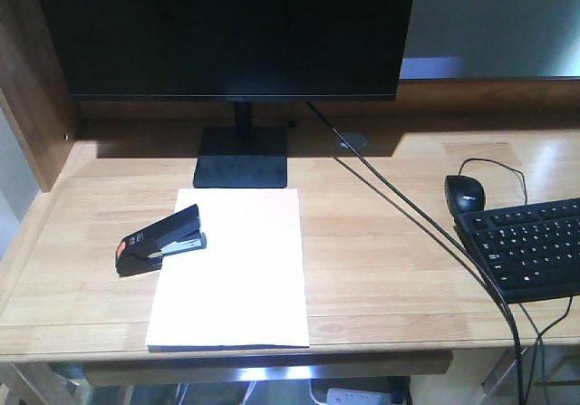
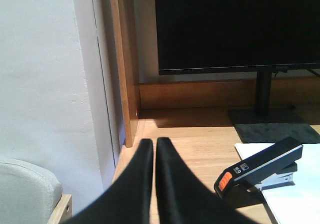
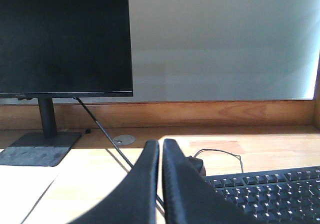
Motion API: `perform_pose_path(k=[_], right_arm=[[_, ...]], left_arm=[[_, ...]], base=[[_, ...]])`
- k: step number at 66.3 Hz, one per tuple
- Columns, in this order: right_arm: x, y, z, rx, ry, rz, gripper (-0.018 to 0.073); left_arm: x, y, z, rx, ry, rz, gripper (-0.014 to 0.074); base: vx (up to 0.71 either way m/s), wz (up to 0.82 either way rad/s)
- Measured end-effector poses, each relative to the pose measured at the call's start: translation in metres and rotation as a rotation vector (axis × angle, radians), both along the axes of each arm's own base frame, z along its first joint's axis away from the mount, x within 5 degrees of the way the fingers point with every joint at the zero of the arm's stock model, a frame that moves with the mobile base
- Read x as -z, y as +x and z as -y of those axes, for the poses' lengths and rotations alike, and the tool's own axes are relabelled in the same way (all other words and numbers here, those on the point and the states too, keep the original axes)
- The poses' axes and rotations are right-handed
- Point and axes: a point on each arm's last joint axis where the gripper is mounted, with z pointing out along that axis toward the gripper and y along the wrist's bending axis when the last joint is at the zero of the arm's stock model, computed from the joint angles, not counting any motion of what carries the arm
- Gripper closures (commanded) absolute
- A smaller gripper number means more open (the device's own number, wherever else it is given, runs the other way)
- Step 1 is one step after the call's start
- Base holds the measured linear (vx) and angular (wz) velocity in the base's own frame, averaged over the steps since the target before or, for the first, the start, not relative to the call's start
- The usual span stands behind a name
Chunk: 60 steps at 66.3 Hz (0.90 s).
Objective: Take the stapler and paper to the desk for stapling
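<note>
Desk: light-wood top with plank grain and a raised back edge; flat and firm, a sound base to press against when stapling.
Monitor: dark screen on a black stand at the back of the desk, behind the paper; not to be knocked.
Paper: one white sheet lying flat in front of the monitor stand, long side running toward the desk's front edge. Judged very light, limp and thin; flat on wood it offers no edge to pinch. Near edge looks close to the desk's front edge, so sliding it to overhang seems the best way to take hold.
Keyboard: black, on the right side, well apart from the paper, with a black mouse just behind it.
Stapler: black, orange-red patch at its near-left end, lying askew across the paper's left edge, part on the sheet and part on bare wood. Judged rigid, compact, fairly weighty, smooth plastic. Top arm is raised at the paper end and hinged, so grip across the narrow sides of the body mid-length, not top to bottom.
Left gripper: fingers together, nothing between them; left of the stapler, apart from it.
Right gripper: fingers together, empty; near the keyboard, well away from the stapler.
</note>
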Motion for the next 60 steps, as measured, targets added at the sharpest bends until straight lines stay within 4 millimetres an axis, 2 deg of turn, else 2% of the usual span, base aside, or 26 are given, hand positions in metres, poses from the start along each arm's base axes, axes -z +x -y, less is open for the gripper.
perform_pose_path(k=[60], right_arm=[[-0.0001, 0.0000, 0.0000, 0.000, 0.000, 0.001, 0.0568]], left_arm=[[0.0000, 0.0000, 0.0000, 0.000, 0.000, 0.000, 0.0603]], base=[[0.00, 0.00]])
